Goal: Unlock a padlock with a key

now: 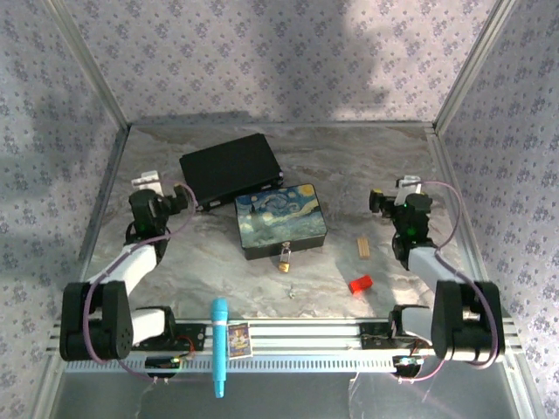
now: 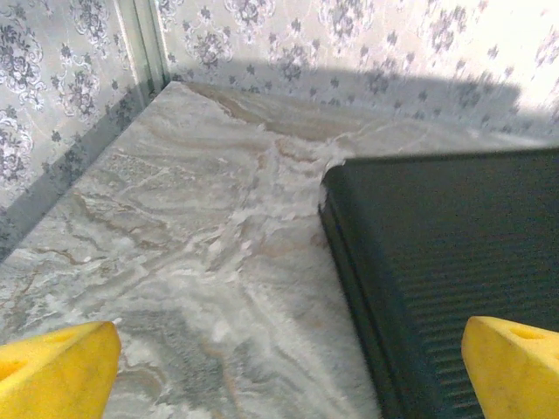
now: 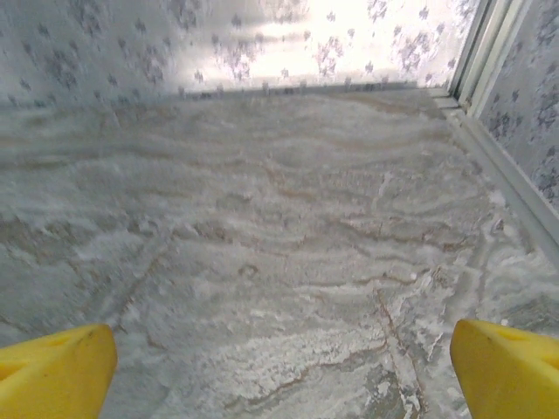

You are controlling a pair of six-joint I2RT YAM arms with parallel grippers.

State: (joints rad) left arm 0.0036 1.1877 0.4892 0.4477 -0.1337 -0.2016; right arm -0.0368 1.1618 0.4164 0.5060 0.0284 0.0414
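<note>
Right now the padlock lies just off the near edge of the painted box. A tiny silvery speck, seemingly the key, sits a little farther out from that edge, apart from the padlock. Left of the box the left gripper hangs spread wide with nothing in it; right of the box the right gripper gapes just as wide, empty too.
</note>
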